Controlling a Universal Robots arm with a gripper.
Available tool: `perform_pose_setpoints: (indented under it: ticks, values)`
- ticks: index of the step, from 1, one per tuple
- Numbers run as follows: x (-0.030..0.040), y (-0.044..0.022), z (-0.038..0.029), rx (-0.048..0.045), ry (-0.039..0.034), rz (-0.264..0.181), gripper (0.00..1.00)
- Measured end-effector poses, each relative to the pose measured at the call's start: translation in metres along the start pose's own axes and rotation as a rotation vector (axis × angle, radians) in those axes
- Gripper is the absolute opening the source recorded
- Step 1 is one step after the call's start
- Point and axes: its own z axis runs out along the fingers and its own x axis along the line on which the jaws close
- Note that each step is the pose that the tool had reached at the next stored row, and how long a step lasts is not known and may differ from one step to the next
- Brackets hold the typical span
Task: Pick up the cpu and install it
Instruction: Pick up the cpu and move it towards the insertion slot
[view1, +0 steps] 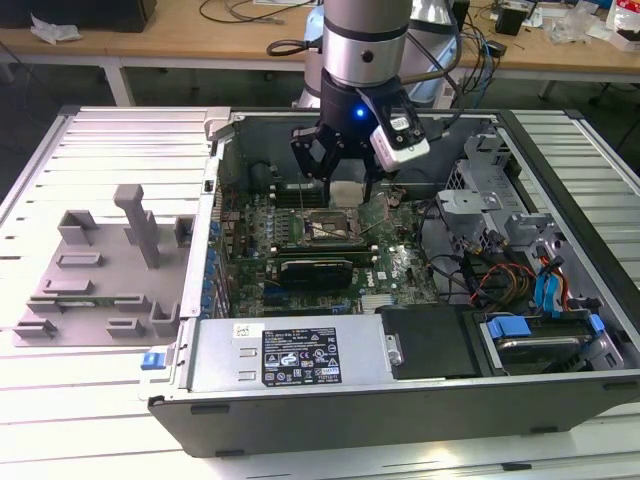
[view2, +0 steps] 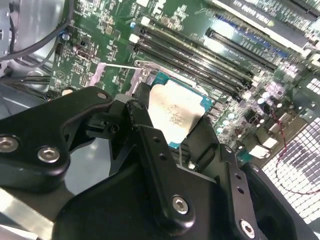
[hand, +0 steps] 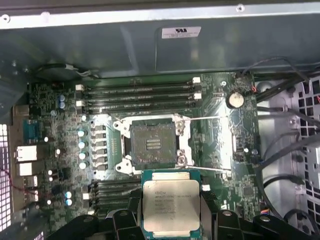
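The cpu (hand: 171, 205) is held in the gripper (hand: 171, 222), up over the green board (hand: 220, 150) inside the case (view1: 400, 385). The black fingers (hand: 208, 212) press on two of its sides, so they are clamped on it.

The first wrist view shows the socket (hand: 152, 145) just beside the cpu. It is open, with nothing in it. The near edge of the cpu is cut off there.

The second wrist view shows the cpu's (view2: 175, 112) shiny top and its blue-green rim, with long black slots (view2: 200, 55) past it. Here the cpu and fingers hide most of the socket.

The exterior view shows the arm (view1: 365, 40) reaching down into the case. A grey tray (view1: 95, 270) lies on the table (view1: 60, 400) at the exterior view's left. In this view the cpu (view1: 345, 193) is just a small pale patch between the fingers. I cannot tell how high it is above the socket.
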Motion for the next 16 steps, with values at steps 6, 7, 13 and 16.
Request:
perform_pose_setpoints:
  ticks: [6, 7, 13, 16]
  values:
    - [0.0045, 0.0121, 0.0084, -0.0063, -0.0006, -0.007, 0.55]
    - [0.005, 0.014, 0.0103, -0.0065, -0.0008, -0.014, 0.55]
    - [0.0119, 0.026, 0.0194, -0.007, -0.0002, -0.032, 0.55]
    - [0.0119, 0.0261, 0.0195, -0.007, -0.0002, -0.032, 0.55]
